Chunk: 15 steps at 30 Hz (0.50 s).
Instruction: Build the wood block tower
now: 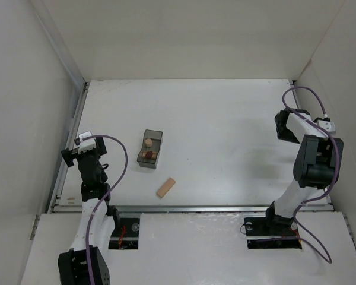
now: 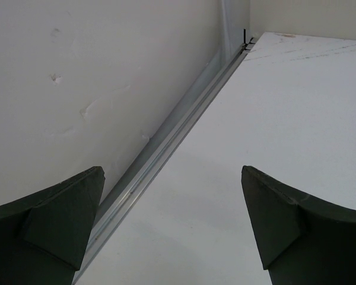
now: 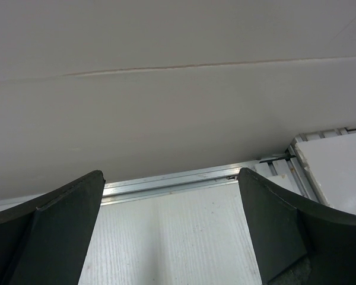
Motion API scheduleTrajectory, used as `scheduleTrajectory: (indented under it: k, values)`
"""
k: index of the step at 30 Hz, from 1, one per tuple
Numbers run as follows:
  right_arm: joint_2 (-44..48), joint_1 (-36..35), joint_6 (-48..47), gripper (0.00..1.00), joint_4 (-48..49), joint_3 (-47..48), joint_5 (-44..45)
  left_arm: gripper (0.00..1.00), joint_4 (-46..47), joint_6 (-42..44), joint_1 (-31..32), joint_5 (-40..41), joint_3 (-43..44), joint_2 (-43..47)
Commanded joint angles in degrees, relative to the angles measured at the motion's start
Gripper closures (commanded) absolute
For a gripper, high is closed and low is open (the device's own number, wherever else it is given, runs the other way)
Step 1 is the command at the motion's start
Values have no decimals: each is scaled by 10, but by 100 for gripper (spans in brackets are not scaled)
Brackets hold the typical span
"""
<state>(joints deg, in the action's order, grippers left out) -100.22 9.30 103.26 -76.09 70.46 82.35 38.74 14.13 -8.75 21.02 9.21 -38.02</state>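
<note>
Black and spread wide, the left gripper (image 2: 172, 178) holds nothing; bare white table (image 2: 285, 119) shows between its jaws. It hangs over the table's left margin, pointing along an aluminium rail (image 2: 166, 142) that runs at the foot of the side wall (image 2: 77, 71) toward the far corner. A purple cable (image 1: 121, 157) loops out from its wrist to the right and back down the arm.

The right gripper (image 3: 169, 178) is just as wide apart and just as empty. It sits at the far right of the table, well apart from all the blocks, facing a white wall (image 3: 166, 89) with a second rail (image 3: 184, 178) at its foot.

The blocks lie left of the table's middle, nearer the left gripper than the right. A pale plank (image 1: 165, 187) lies flat and slanted on the open table, close to the near edge. Just beyond it, apart from it, stands a dark see-through bin (image 1: 153, 132). Inside sit a red-brown cube (image 1: 147, 156) and a small tan piece (image 1: 148, 142), the tan piece on the far side of the cube. The bin's walls close round both and stand between them and either gripper. Whether more small pieces lie in the bin, the top view is too small to tell
</note>
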Motion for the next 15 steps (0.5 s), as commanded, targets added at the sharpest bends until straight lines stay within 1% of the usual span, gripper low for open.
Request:
scheduleTrajectory:
  k: [1,8,9,10,11,12,13,14,15]
  values:
    - [-1,-2,-1,0,-34,19,19,0,28,-2,-2,3,6,8]
    - [-1,-2,-1,0,-34,19,19,0,28,-2,-2,-3,6,15]
    - [-1,-2,-1,0,-34,19,19,0,17,17,-2,-35,12,21]
    - [-1,-2,-1,0,-34,19,19,0,-69,38,-2,-75,63,30]
    - [-1,-2,-10,0,-34,24,19,0,-121,61,-2,-127,99,44]
    - [5,-9,-46,0,-34,33,26,0,-163,74,-2,-218,137,44]
    - [5,-10,-67,0,-34,44,26,0,-199,74,-2,-261,176,44]
    - [10,-25,-86,0,-34,75,26,0,-275,74,-2,-306,255,32]
    - [10,-36,-109,0,-34,92,32,0,-323,74,-2,-349,299,-12]
